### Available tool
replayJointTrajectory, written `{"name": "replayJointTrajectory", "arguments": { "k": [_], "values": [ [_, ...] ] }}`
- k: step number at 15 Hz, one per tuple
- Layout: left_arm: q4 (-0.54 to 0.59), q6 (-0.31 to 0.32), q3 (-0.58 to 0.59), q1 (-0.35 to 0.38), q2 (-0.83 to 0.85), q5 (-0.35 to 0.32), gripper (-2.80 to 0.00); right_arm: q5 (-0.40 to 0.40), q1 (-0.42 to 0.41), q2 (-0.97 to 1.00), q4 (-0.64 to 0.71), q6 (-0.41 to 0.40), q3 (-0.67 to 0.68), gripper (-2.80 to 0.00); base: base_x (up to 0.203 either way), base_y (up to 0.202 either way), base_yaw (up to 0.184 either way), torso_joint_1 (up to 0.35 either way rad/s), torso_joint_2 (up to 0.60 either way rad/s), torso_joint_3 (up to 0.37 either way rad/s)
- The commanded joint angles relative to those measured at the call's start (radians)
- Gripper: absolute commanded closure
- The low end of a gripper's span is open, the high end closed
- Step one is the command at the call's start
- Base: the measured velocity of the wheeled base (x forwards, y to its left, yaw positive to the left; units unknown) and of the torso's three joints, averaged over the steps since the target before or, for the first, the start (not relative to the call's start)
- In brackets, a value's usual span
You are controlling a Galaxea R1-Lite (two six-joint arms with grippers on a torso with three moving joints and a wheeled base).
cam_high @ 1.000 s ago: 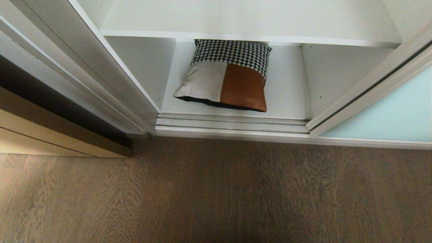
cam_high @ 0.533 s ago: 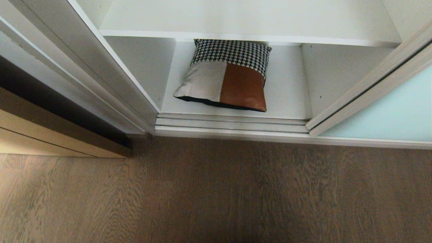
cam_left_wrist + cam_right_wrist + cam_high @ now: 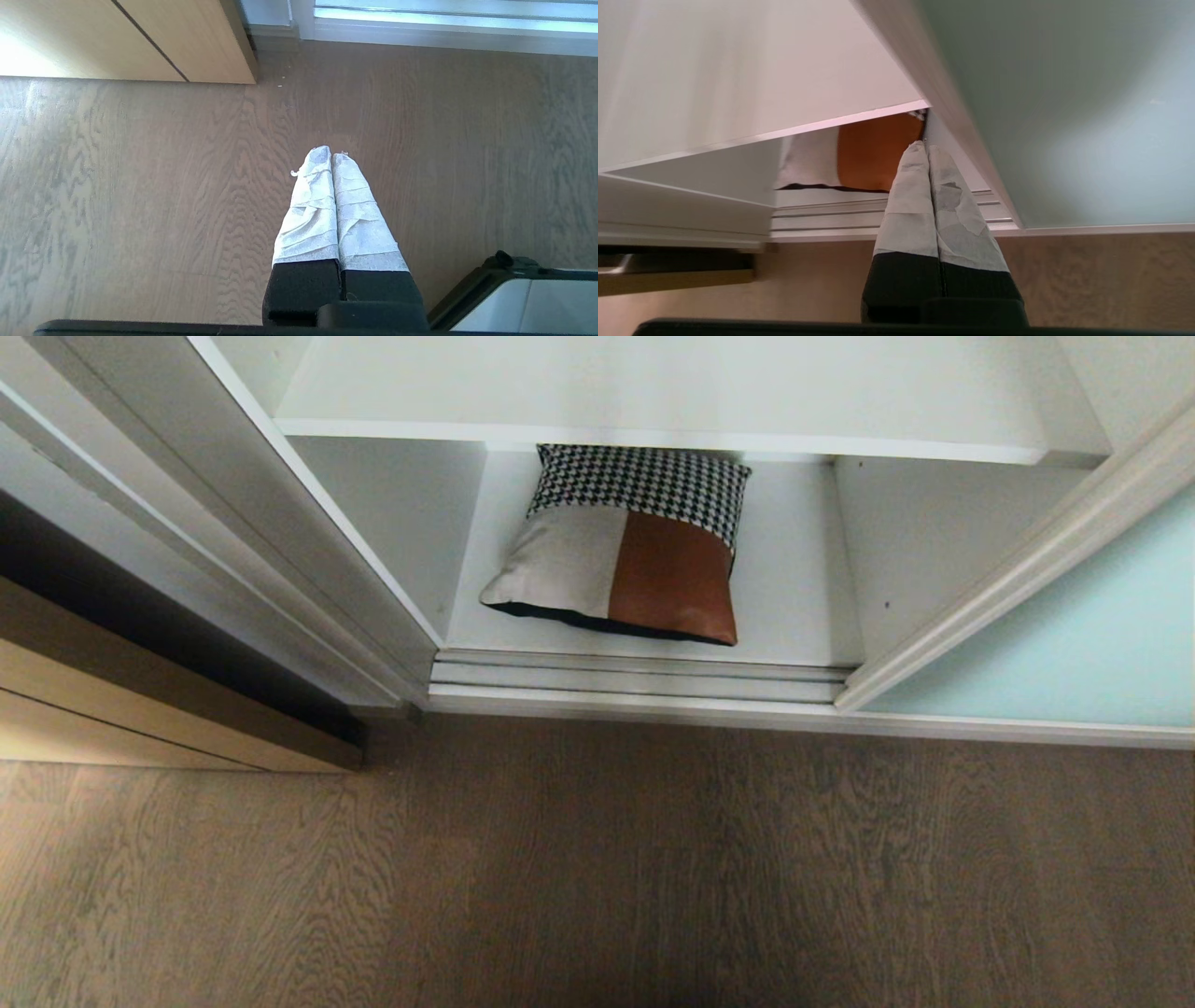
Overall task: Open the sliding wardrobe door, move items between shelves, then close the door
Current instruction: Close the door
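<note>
Cushion: we are seeing the cushion (image 3: pixel 621 549) lying flat on the lowest shelf (image 3: pixel 794 588), upper centre of the head frame.
Door: the sliding wardrobe door (image 3: pixel 1074 644) is standing at the right edge of the head frame, leaving the opening uncovered.
Right hand: our right hand (image 3: pixel 927 148) is pointing at the door's edge, its fingers pressed together, gripping nothing.
Left hand: our left hand (image 3: pixel 331 153) is hanging over the floor (image 3: pixel 140 186), fingers together, empty.

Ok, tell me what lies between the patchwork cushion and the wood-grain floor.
In the head view, only the silver ridged door track separates the rust-orange, off-white and houndstooth cushion from the grey-brown floor.
</note>
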Motion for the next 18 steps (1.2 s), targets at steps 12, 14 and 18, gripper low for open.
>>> {"name": "replayJointTrajectory", "arguments": {
  "k": [12,14,18],
  "values": [
    [0.0,0.0,0.002,0.0,0.002,0.0,0.0,-0.059,0.191,-0.152,0.191,0.306,-0.058,0.0,0.0,0.0,0.0,0.0,0.0,0.0],
    [0.0,0.0,0.002,0.0,0.002,0.0,0.0,-0.077,0.175,-0.115,0.217,0.377,-0.124,0.0,0.0,0.0,0.0,0.0,0.0,0.0],
    [0.0,0.0,0.002,0.0,0.002,0.0,0.0,-0.066,0.045,-0.008,0.225,0.468,-0.209,0.0,0.0,0.0,0.0,0.0,0.0,0.0]
  ]
}}
